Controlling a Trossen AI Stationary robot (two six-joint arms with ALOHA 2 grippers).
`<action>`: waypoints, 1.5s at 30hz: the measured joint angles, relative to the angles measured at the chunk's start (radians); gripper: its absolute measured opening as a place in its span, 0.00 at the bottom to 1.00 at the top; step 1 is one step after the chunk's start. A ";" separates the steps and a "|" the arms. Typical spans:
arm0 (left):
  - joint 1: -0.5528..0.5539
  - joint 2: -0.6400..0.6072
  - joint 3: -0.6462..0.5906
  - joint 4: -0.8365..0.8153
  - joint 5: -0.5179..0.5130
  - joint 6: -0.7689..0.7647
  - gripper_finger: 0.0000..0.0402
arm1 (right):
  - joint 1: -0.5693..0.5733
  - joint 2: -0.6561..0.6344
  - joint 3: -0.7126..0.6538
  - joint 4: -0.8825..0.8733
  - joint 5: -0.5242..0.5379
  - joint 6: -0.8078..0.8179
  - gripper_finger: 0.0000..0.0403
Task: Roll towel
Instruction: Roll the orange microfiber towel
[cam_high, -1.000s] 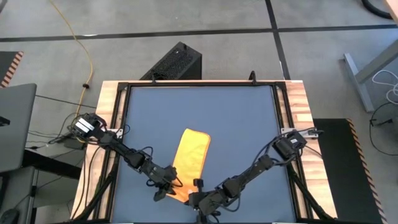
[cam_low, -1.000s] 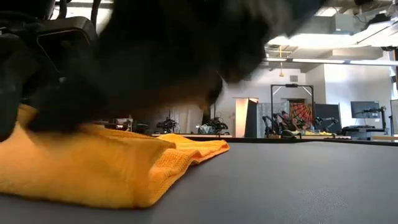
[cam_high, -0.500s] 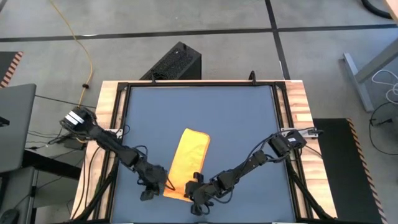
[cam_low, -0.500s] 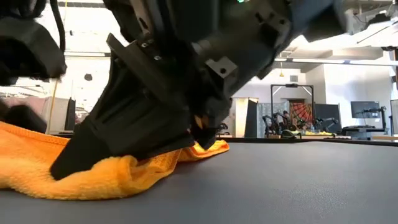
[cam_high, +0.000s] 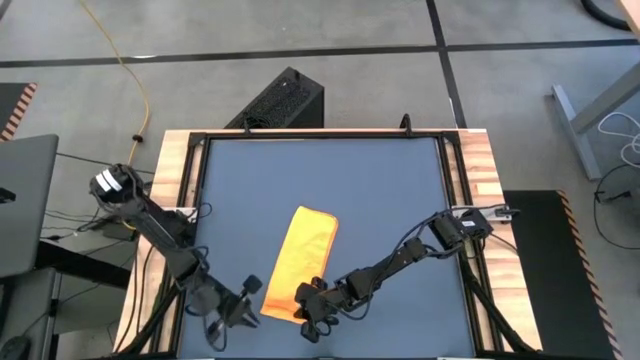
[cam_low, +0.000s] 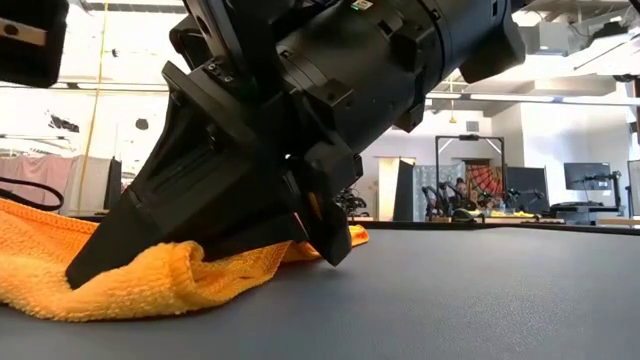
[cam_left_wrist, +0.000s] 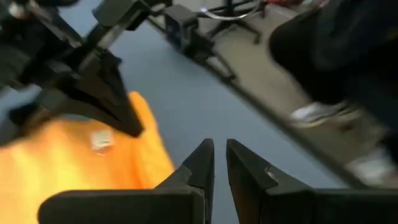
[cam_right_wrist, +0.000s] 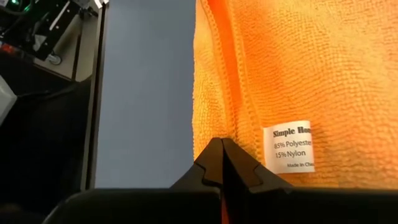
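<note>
From overhead, the small bright yellow soft towel (cam_high: 299, 262), folded into a long narrow strip, lies in the lower middle of the frame on the dark blue tabletop (cam_high: 370, 190), slanting from its far end down to a near end at the bottom edge of the table. The right gripper (cam_high: 309, 305) sits on that near end's corner, its arm reaching in from the lower right, a sensible place to start a roll since the strip can be turned over along its length. The left gripper (cam_high: 232, 311) moves above the table to the left of the towel, just beside it but not on it. In the table-level view, the right gripper's dark body fills the upper left and centre, its fingertips (cam_low: 320, 232) pressed down into the cloth, which humps up in a small fold at lower left. The left wrist view shows that arm's own fingers (cam_left_wrist: 202, 163) nearly together with nothing between them, the towel lying in the left of the frame. The right wrist view shows its fingers clenched at the hemmed edge beside the white printed tag (cam_right_wrist: 291, 147) at lower right, evidently pinching the towel's edge.
</note>
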 joint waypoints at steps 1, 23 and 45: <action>-0.008 0.018 0.000 0.010 -0.036 0.034 0.09 | 0.000 0.000 0.000 0.000 0.000 0.005 0.05; 0.058 0.185 0.023 -0.104 -0.065 0.029 0.52 | 0.006 0.001 0.000 0.012 0.011 0.073 0.05; 0.136 0.183 0.024 -0.175 0.063 -0.118 0.02 | 0.015 -0.094 0.000 0.012 0.009 -0.097 0.05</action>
